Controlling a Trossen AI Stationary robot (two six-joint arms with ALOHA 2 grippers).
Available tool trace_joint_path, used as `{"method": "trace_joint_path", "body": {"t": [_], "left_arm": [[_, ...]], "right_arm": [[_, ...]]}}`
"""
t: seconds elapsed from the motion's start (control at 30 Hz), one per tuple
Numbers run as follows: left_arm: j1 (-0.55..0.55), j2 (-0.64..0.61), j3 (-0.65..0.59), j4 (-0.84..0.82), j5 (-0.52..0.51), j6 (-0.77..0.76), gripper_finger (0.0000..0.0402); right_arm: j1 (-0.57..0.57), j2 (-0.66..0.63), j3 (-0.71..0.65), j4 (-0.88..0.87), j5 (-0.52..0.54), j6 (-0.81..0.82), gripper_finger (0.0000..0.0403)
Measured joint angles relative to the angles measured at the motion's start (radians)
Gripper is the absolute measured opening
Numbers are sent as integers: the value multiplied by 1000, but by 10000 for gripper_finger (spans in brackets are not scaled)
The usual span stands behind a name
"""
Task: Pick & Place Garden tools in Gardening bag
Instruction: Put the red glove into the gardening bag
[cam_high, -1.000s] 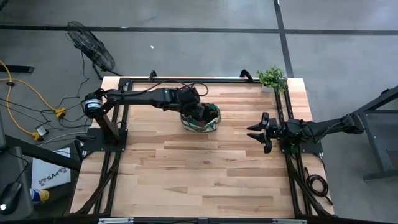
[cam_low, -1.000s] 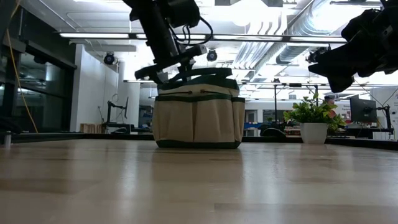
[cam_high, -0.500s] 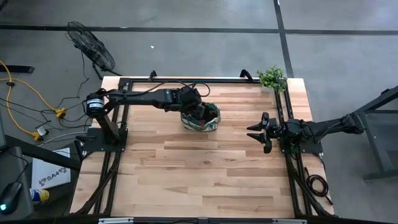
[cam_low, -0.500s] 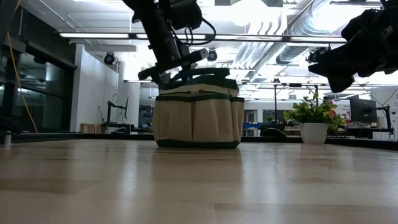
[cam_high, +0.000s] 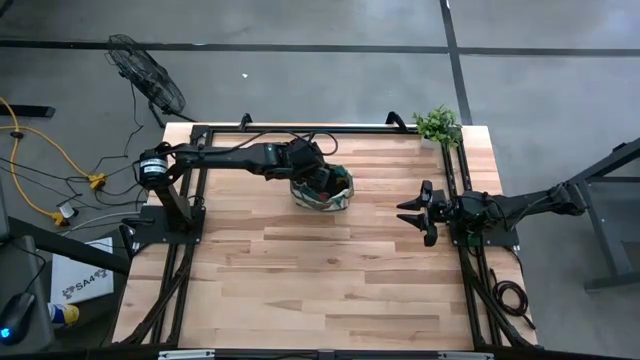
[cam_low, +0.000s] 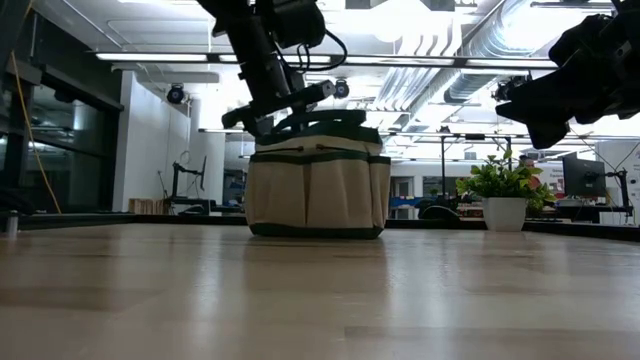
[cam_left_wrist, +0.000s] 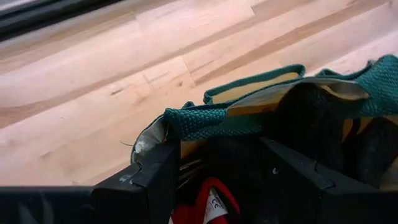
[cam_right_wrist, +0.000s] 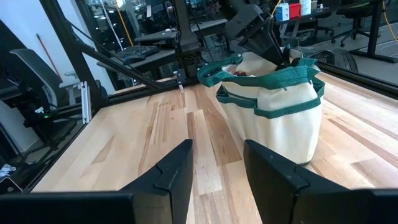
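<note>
The cream gardening bag (cam_high: 322, 190) with dark green trim stands upright on its base at the table's far middle; it also shows in the low view (cam_low: 315, 190) and the right wrist view (cam_right_wrist: 273, 118). My left gripper (cam_high: 318, 178) is open right over the bag's mouth, slanting down from the table's left. In the left wrist view its fingers (cam_left_wrist: 214, 149) stand apart just inside the green rim (cam_left_wrist: 205, 121), with a black-and-red glove (cam_left_wrist: 211, 199) lying in the bag between them. My right gripper (cam_high: 412, 212) is open and empty above the table's right side. No other tools show.
A green potted plant (cam_high: 437, 125) in a white pot stands at the table's far right corner. Black frame rails (cam_high: 200, 180) run along the table's left and right sides. Bare wooden tabletop (cam_high: 320, 280) lies between the bag and the near edge.
</note>
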Motion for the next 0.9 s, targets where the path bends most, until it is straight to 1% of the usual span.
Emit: {"method": "trace_joint_path", "body": {"t": [0.1,0.47,0.6,0.73,0.9], "left_arm": [[0,13,0,2,-22,0,210],[7,32,0,-1,-35,-7,209],[7,32,-1,8,-80,-21,206],[7,32,-1,36,-106,-30,176],[7,32,-1,53,-106,-29,106]], "right_arm": [[0,0,0,0,0,0,135],[0,0,0,0,0,0,135],[0,0,0,0,0,0,135],[0,0,0,0,0,0,135],[0,0,0,0,0,0,135]]}}
